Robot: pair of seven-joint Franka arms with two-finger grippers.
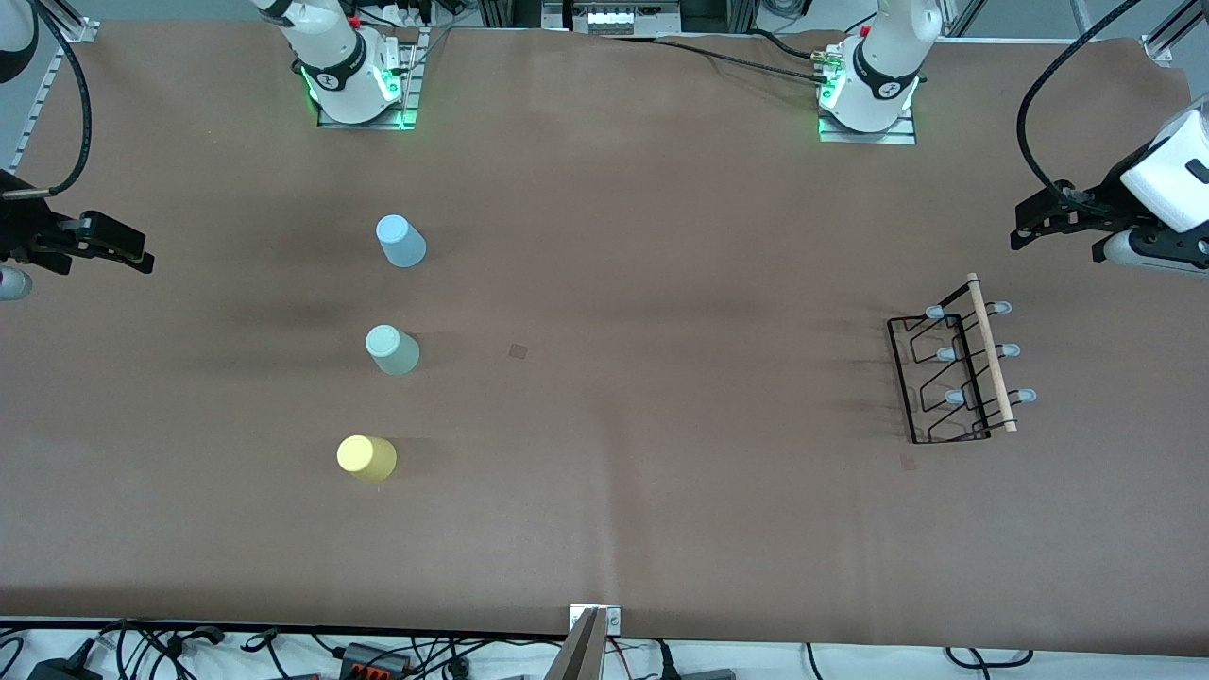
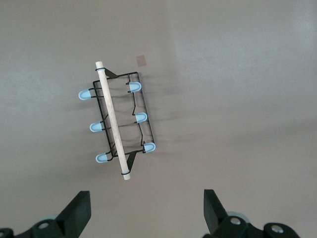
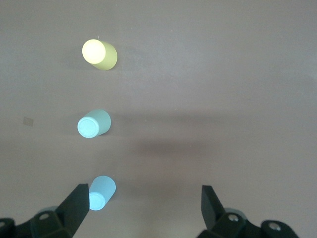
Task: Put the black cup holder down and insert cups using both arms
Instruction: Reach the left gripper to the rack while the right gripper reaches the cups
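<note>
While both grippers (image 2: 143,213) (image 3: 141,210) hover open: wire rack (image 1: 954,378) w/ wooden rod, tapered cups (image 1: 392,349) inverted

Three cups (image 1: 401,242) stand in a row on the counter (image 1: 661,491) toward the right arm's end, well apart from the rack (image 1: 954,373) standing toward the left arm's end.

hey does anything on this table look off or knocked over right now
Nothing spilled or damaged. The black cup holder sits slightly askew toward the left arm's end. The light blue cup, pale green cup and yellow cup stand upside down in a row.
</note>
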